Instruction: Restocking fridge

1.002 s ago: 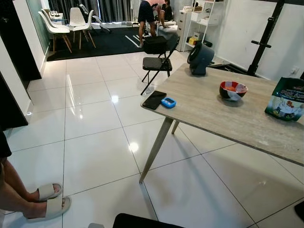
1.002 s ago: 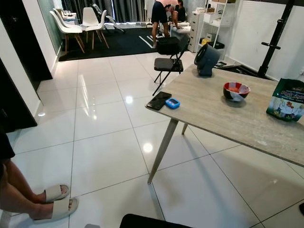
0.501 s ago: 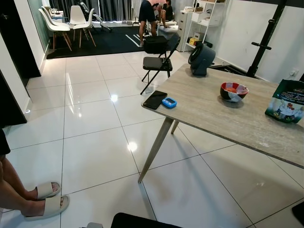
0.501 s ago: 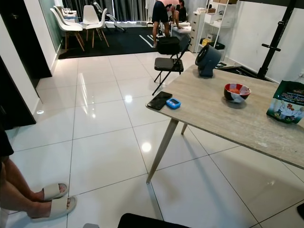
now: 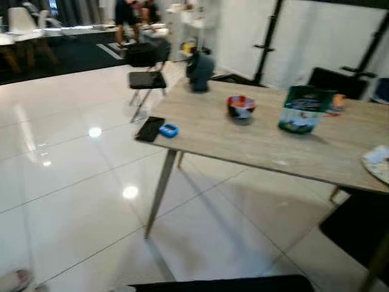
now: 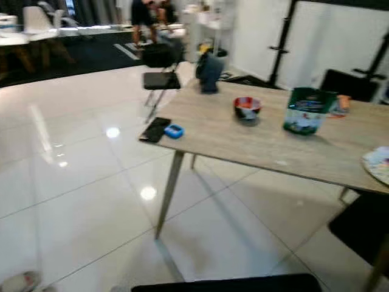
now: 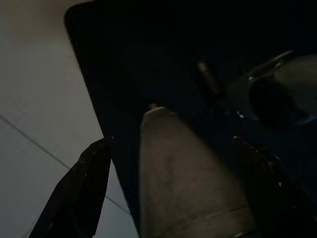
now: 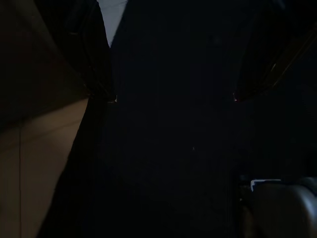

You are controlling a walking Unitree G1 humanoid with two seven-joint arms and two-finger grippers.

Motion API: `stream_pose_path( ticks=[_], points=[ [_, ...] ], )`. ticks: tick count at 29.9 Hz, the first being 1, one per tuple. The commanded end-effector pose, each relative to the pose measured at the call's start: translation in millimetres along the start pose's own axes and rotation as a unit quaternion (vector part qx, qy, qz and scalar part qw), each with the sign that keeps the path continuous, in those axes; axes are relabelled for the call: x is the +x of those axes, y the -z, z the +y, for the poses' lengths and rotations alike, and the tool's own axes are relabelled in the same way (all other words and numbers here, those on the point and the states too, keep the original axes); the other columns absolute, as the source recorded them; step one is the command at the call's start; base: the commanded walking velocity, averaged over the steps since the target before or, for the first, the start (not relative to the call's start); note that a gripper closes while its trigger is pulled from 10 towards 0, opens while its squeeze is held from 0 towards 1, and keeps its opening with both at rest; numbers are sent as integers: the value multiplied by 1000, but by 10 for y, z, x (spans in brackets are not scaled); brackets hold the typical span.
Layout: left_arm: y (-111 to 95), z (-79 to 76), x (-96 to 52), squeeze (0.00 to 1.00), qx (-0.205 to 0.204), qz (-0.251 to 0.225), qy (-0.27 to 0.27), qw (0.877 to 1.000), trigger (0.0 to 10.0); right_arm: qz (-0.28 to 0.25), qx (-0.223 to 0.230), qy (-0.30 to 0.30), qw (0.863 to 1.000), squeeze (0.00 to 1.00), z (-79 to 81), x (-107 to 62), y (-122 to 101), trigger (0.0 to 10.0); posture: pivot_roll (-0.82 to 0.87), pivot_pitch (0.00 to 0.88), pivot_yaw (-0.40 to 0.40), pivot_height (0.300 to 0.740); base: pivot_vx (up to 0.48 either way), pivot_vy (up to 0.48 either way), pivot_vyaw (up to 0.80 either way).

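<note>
With both arms moving, left gripper [image 7: 171,148] and right gripper [image 8: 171,94] spread empty, the blurred approach could clip the table [image 5: 267,149] leg at 11 o'clock before reaching the green bag [image 5: 302,109] at 1 o'clock.

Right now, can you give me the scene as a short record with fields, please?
place: room with white tiled floor
table: wooden table ahead, to the right
on table: black phone and small blue item at the near corner; red bowl; green bag; dark fan at the far end
behind table: black folding chair
left gripper: open, moving, holding nothing
right gripper: open, moving in shade
image: blurred
</note>
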State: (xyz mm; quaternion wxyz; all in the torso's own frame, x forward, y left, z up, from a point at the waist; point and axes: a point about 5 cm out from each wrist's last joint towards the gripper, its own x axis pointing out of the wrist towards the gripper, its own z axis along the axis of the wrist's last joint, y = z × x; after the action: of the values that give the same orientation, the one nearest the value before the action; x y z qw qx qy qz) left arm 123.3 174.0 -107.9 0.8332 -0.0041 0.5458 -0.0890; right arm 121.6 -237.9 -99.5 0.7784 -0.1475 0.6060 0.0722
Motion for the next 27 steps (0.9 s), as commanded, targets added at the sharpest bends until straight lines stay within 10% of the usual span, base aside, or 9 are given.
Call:
stream_pose_path(
  ticks=[1, 27],
  points=[
    [11, -22, 4, 0, 6, 7, 5, 1000, 10000, -8, -6, 0, 1000, 0, 35, 8, -113, 10000, -48, 0, -27, 740, 0, 0, -800],
    [-38, 9, 9, 0, 21, 13, -5, 1000, 10000, -24, -9, -9, 1000, 0, 172, 23, -329, 10000, -55, 0, -24, 740, 0, 0, -789]
  ],
)
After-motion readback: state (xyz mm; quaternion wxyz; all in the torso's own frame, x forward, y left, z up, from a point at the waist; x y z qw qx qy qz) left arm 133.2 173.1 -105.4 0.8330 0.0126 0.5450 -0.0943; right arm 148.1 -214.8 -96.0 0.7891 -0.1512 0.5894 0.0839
